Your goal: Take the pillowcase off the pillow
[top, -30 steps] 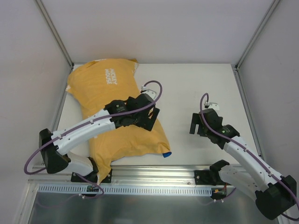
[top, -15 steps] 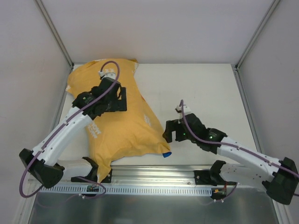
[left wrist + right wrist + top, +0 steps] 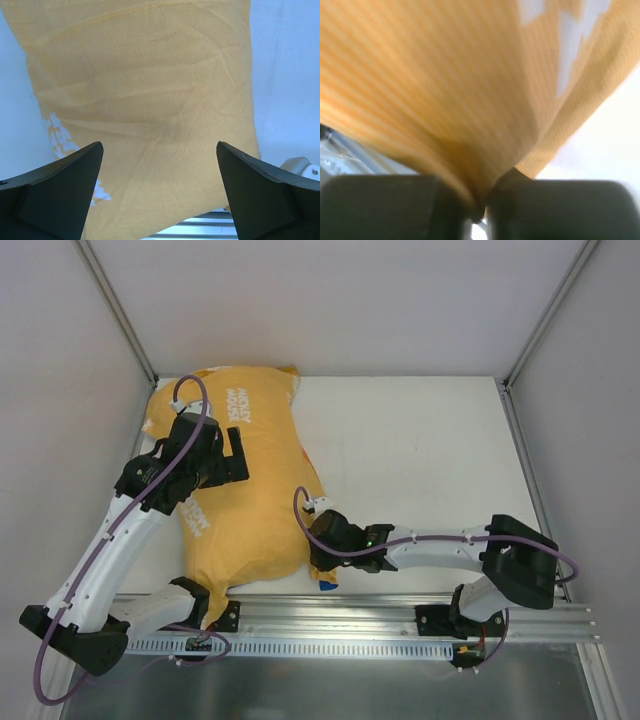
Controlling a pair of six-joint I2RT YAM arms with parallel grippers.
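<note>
At the near table edge, the right gripper [image 3: 479, 214] has swung in from the open side of the white table [image 3: 430, 440]. It sits at the near corner of the mustard-yellow fabric pillowcase with white lettering [image 3: 255, 505], beside the blue tag [image 3: 328, 585]. Its jaws, wide a second ago, now pinch a fold of cloth. The pillow is hidden inside the cover. Farther back, the left gripper [image 3: 160, 165] has shifted left from the cover's right edge to over mid-cover, jaws apart, holding nothing. Judgement: the near grip is made and peeling can begin once the far end is pinned.
</note>
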